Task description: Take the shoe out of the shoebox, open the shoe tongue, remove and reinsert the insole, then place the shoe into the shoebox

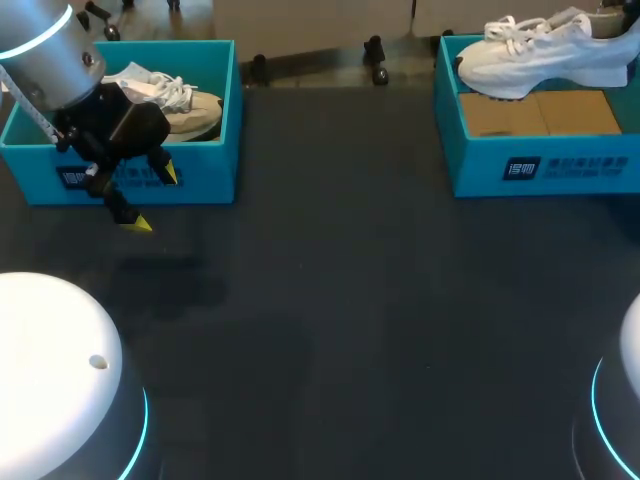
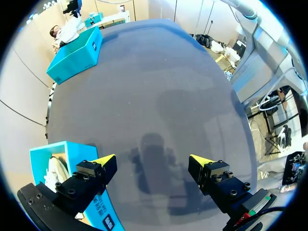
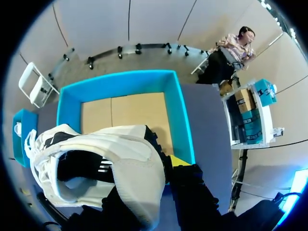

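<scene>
A white shoe [image 1: 545, 52] hangs tilted over the right blue shoebox [image 1: 540, 160]. In the right wrist view my right gripper [image 3: 161, 180] is shut on the heel wall of this white shoe [image 3: 110, 163], one yellow tip showing beside it. Below the shoe lies the shoebox [image 3: 185, 120] with its bare brown floor. My left gripper [image 1: 152, 198] hangs open in front of the left blue shoebox [image 1: 215, 130], which holds a second pale shoe [image 1: 175, 100]. Nothing lies between the left gripper's [image 2: 153, 161] fingers, and under them there is only dark table.
The dark table [image 1: 380, 320] stretches wide between the two boxes and toward the front edge. The left shoebox [image 2: 57, 159] stands close beside my left gripper's finger. Two white robot bases sit at the near corners.
</scene>
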